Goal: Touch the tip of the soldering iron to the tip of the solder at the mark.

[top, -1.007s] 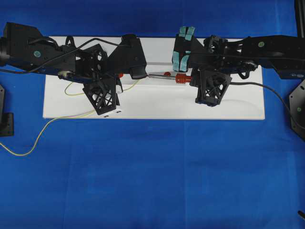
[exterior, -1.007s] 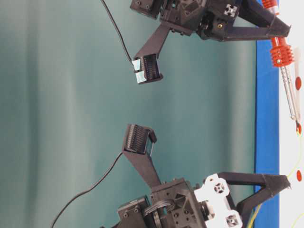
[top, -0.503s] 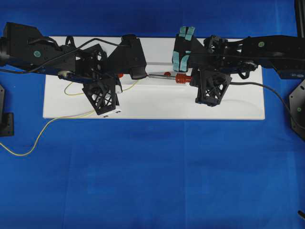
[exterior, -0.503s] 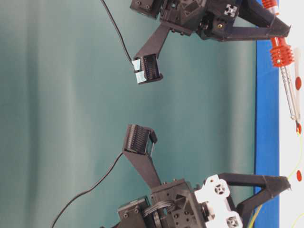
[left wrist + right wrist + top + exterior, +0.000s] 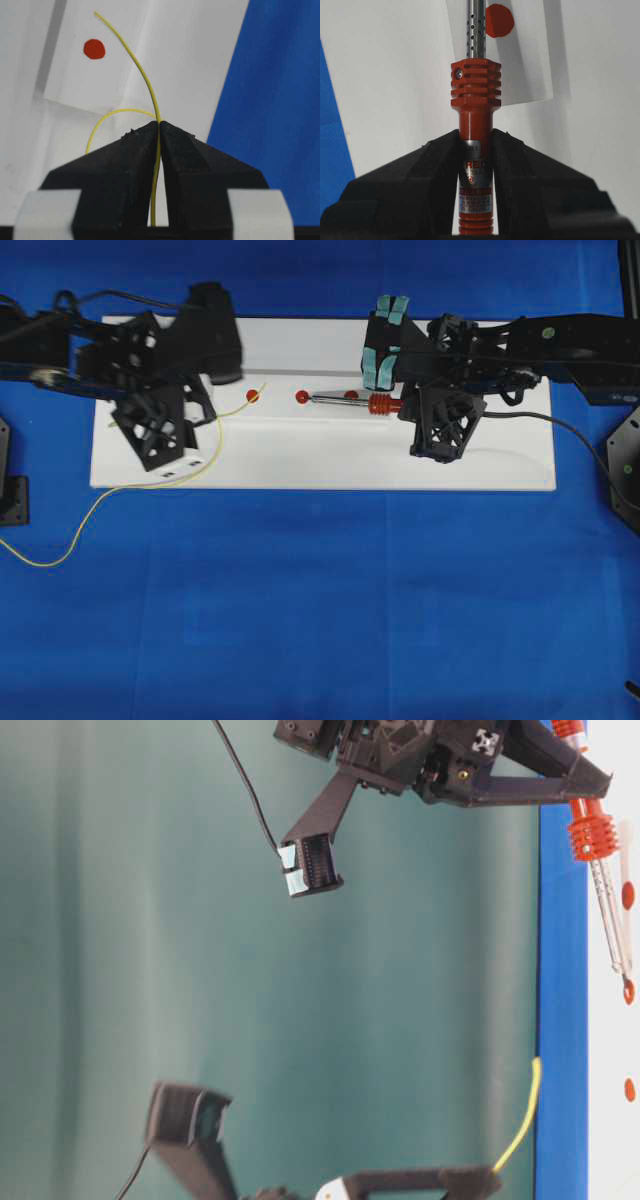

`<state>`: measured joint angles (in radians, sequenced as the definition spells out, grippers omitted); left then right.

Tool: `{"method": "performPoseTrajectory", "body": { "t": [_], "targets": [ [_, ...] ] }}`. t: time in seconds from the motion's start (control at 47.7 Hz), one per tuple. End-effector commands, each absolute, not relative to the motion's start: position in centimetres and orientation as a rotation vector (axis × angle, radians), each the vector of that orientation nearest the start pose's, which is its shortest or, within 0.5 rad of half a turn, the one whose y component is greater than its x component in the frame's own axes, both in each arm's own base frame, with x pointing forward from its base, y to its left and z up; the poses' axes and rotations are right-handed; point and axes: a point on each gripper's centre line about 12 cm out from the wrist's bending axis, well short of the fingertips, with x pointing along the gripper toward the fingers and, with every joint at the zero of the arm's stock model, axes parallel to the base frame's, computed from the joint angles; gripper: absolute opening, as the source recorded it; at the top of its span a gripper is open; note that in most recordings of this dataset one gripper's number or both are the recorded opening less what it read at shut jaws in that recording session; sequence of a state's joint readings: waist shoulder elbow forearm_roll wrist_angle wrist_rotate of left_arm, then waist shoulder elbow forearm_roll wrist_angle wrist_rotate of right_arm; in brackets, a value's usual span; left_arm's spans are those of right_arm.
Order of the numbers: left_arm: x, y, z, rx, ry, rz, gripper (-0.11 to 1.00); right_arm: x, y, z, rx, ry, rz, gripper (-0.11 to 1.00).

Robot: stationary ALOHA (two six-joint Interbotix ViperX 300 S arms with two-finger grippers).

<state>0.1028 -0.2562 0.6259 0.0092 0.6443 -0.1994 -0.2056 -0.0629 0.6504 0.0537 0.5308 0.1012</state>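
The soldering iron point(image 5: 378, 405) lies level over the white board point(image 5: 300, 465), and my right gripper point(image 5: 402, 407) is shut on its red handle point(image 5: 475, 90). Its metal shaft point(image 5: 610, 920) points left, the tip at the middle red mark point(image 5: 302, 396). My left gripper point(image 5: 208, 415) is at the board's left end, shut on the thin yellow solder point(image 5: 142, 75). The solder's free end curves out ahead of the left gripper point(image 5: 159, 124), toward the left red mark point(image 5: 94, 49) and well short of the iron. In the table-level view the solder point(image 5: 515, 1130) stands raised off the board.
A third red mark point(image 5: 350, 394) shows beside the iron's shaft. The solder's long tail point(image 5: 60, 552) trails off the board onto the blue cloth at the left. My right gripper's black cord point(image 5: 530, 420) runs right. The board's front half is bare.
My left arm has swung to the left and lifted, carrying the solder's end away from the iron's tip. The right arm and the iron have not moved.
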Motion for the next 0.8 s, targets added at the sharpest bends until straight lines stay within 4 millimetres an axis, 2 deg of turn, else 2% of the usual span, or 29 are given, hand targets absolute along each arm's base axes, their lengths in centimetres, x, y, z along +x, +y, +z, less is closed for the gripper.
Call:
{"method": "performPoseTrajectory", "body": {
  "t": [0.0, 0.147, 0.273, 0.503, 0.776],
  "targets": [
    [32.0, 3.4, 23.6, -0.223, 0.951, 0.195, 0.02, 34.2, -6.8, 16.9, 0.258, 1.058, -0.241, 0.06],
    [32.0, 3.4, 23.6, -0.222, 0.949, 0.193, 0.02, 34.0, -6.8, 17.2, 0.252, 1.052, -0.241, 0.06],
    [32.1, 3.4, 23.7, -0.22, 0.949, 0.192, 0.02, 33.1, -6.7, 18.3, 0.243, 1.022, -0.239, 0.06],
    [32.1, 3.4, 23.7, -0.218, 0.948, 0.191, 0.02, 29.9, -6.1, 19.9, 0.263, 0.972, -0.253, 0.06],
    [32.1, 3.4, 23.7, -0.219, 0.949, 0.192, 0.02, 26.1, -5.6, 19.7, 0.307, 0.981, -0.299, 0.06]
  ]
}}
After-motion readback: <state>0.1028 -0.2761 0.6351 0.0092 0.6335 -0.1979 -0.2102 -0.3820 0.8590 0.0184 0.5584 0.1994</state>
